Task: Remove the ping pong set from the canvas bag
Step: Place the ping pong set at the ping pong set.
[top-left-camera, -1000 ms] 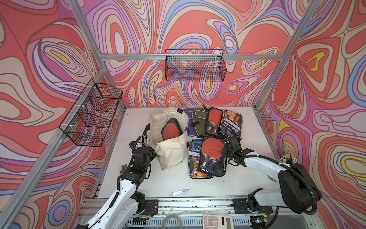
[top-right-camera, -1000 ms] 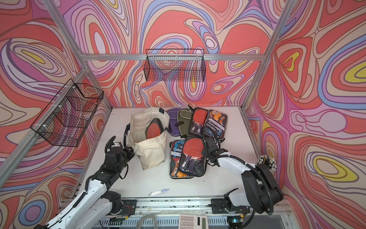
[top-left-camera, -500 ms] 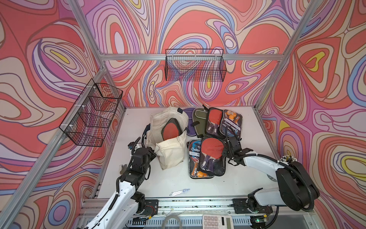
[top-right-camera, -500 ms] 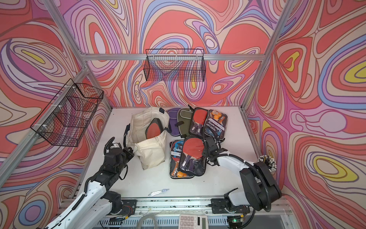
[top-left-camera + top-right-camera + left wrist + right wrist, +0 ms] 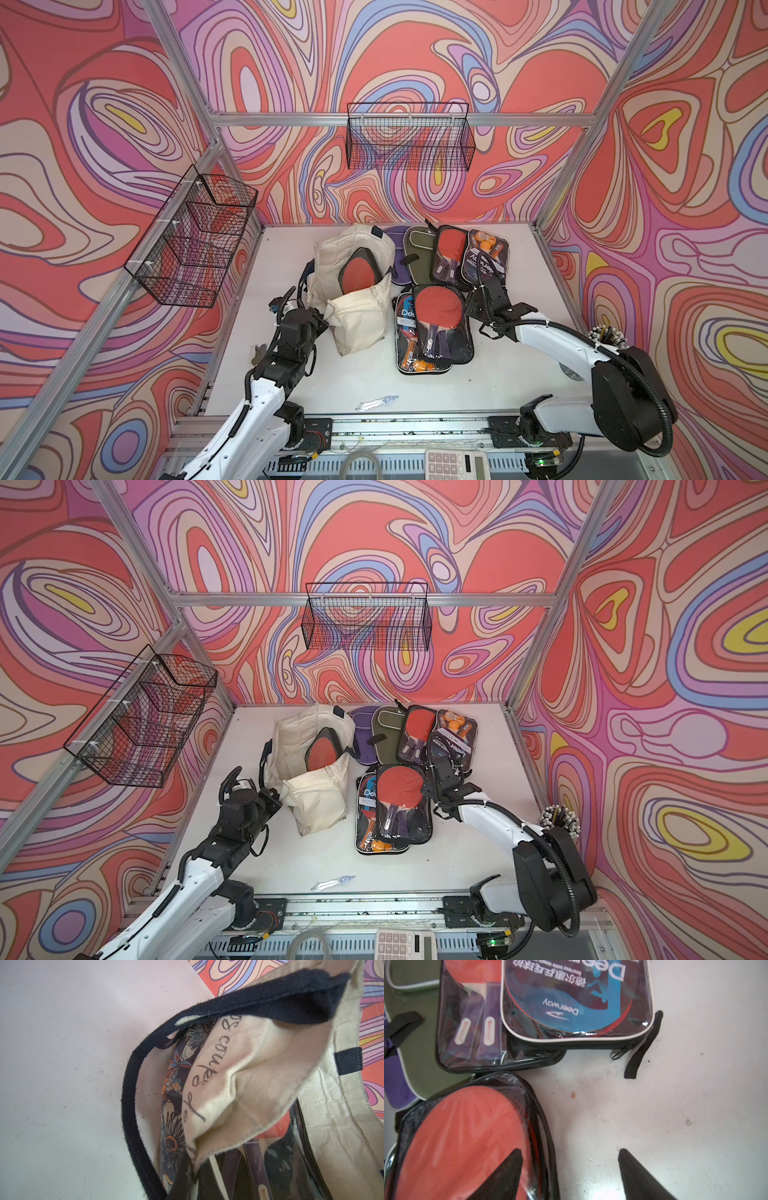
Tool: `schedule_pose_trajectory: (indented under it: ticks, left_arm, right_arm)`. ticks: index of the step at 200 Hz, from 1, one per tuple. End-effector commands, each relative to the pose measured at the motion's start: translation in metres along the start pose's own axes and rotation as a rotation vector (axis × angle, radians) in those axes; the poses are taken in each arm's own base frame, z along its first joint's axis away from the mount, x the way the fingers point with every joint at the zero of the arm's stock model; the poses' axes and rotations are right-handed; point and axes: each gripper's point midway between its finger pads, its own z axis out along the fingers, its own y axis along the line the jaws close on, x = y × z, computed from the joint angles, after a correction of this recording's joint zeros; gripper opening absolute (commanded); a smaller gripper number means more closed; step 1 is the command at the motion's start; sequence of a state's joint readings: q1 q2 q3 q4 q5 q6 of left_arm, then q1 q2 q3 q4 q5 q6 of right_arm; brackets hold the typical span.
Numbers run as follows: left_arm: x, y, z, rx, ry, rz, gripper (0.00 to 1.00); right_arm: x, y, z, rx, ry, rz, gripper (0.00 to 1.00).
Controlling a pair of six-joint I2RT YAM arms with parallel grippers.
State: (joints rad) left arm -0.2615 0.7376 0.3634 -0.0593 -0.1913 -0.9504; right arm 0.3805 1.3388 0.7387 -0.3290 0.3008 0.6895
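Rt wrist view: blue card in the clear zip case point(image 5: 577, 1001) reads "Deerway" w/ a swoosh logo, a big "Dee…" cut off at the frame edge, plus a row of Chinese chars; white oval labels point(image 5: 489, 1030) on paddle handles in the neighbouring case point(image 5: 452, 1047) read approx. "Weinixun", blurry. Left wrist view: canvas bag point(image 5: 259, 1064) carries dark handwritten script, only "coups de" legible, & an oval tag point(image 5: 263, 1192) on the ping pong set point(image 5: 286, 1159) inside starts "Wein". In a top view, the front case point(image 5: 405, 318) shows "Dee" in white.

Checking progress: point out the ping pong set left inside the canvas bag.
The red-paddle set poking from the canvas bag's mouth; the other sets lie outside on the table.
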Motion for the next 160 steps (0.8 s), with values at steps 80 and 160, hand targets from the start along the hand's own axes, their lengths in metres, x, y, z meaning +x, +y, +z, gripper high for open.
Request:
schedule_pose_trajectory:
  ticks: [80, 160]
  left_arm:
    - [0.002, 0.019, 0.001, -0.052, -0.021, -0.007, 0.00]
    - [0.002, 0.007, 0.002, 0.000, -0.010, -0.011, 0.00]
  right_arm:
    - [-0.036, 0.073, -0.025, -0.303, -0.046, -0.044, 0.75]
    - [-0.072, 0.244, -0.099, -0.639, -0.128, -0.356, 0.75]
